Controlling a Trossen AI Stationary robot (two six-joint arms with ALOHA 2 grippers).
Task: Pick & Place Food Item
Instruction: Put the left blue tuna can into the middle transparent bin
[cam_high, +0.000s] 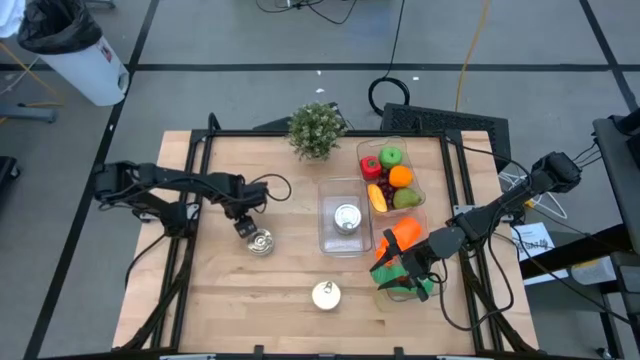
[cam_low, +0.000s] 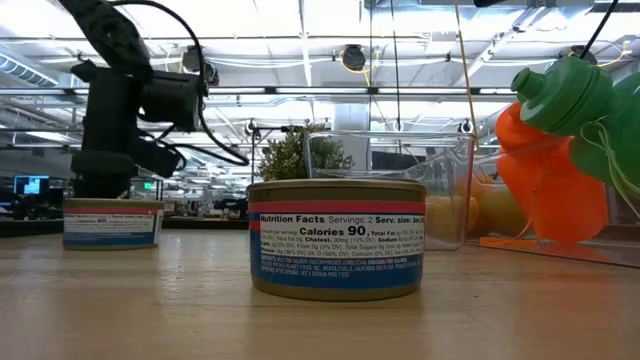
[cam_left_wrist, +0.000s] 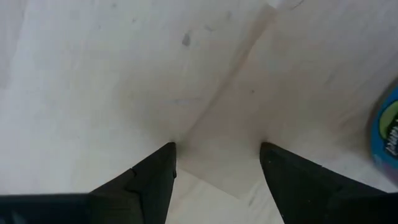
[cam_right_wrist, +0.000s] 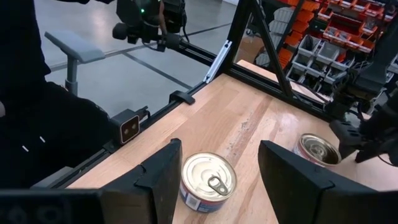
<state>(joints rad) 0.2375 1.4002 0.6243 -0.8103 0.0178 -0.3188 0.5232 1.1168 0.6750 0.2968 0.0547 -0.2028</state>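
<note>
Three tin cans show in the high view. One can (cam_high: 261, 242) stands on the wooden table at the left, one can (cam_high: 326, 294) stands near the front edge, and a third can (cam_high: 346, 218) sits inside a clear container (cam_high: 326, 196). My left gripper (cam_high: 245, 226) points straight down just beside the left can, open, with only bare table between its fingers (cam_left_wrist: 217, 146); that can's rim (cam_left_wrist: 388, 134) shows off to one side. My right gripper (cam_high: 388, 274) hangs open above the table's right front, aimed at the front can (cam_right_wrist: 208, 180).
A clear tray (cam_high: 420, 168) with fruit stands at the back right beside the container. A potted plant (cam_high: 316, 128) stands at the far edge. The black frame rails (cam_high: 190, 200) run along the table's sides. Bare wood lies across the table's left front.
</note>
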